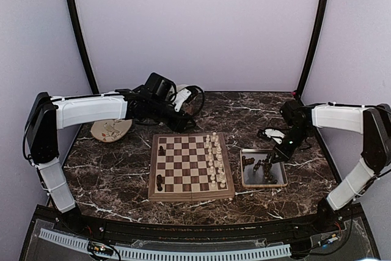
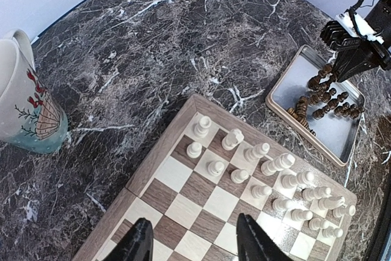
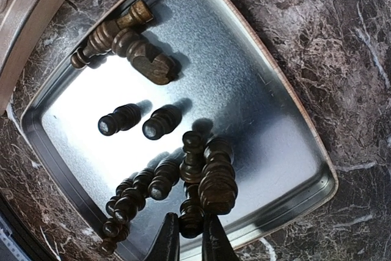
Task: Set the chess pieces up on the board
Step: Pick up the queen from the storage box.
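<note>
Presently: right gripper (image 3: 190, 230), jaws pinched narrow on one dark piece (image 3: 190, 215) amid the cluster by the tray (image 3: 269, 90) rim, neighbours touching it. Best lifted straight up and slowly, so none rides along, then carried high over the white men (image 1: 214, 160) to the board (image 1: 183, 196), beside the three dark men (image 1: 161, 150) already standing. Left gripper (image 2: 194, 230): half open, empty, above the board.

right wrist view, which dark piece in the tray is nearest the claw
The dark brown wooden chess piece inside the right claw; the rest lie farther up the shiny metal tray.
</note>
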Tool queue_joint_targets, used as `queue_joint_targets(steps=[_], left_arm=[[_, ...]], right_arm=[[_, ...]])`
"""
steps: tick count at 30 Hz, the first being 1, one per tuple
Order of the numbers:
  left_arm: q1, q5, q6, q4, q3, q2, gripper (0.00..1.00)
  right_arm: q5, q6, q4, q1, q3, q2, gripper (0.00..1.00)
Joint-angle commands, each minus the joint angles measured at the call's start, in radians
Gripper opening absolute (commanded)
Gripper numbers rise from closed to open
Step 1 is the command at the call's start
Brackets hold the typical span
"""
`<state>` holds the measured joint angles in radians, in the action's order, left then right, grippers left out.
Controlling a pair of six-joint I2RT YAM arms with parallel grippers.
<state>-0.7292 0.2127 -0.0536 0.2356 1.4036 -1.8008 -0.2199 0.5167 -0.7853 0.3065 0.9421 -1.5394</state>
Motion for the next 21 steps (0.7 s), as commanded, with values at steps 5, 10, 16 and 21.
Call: queue_joint_targets(steps=[5, 10, 16, 21], left_arm=[[-0.016, 0.004, -0.018, 0.017, 0.024, 0.006, 0.49], [-0.021, 0.005, -0.018, 0.017, 0.025, 0.004, 0.49], [-0.025, 0.008, -0.020, 0.021, 0.026, 0.000, 0.49], [-0.027, 0.006, -0.022, 0.019, 0.026, 0.000, 0.49]], right_arm=[[-0.144, 0.056, -0.058, -0.094, 0.040, -0.045, 0.01], [-0.244, 0.102, -0.122, -0.174, 0.083, -0.090, 0.01], [-0.360, 0.158, -0.203, -0.241, 0.123, -0.156, 0.01], [-0.385, 0.165, -0.239, -0.255, 0.143, -0.142, 0.00]])
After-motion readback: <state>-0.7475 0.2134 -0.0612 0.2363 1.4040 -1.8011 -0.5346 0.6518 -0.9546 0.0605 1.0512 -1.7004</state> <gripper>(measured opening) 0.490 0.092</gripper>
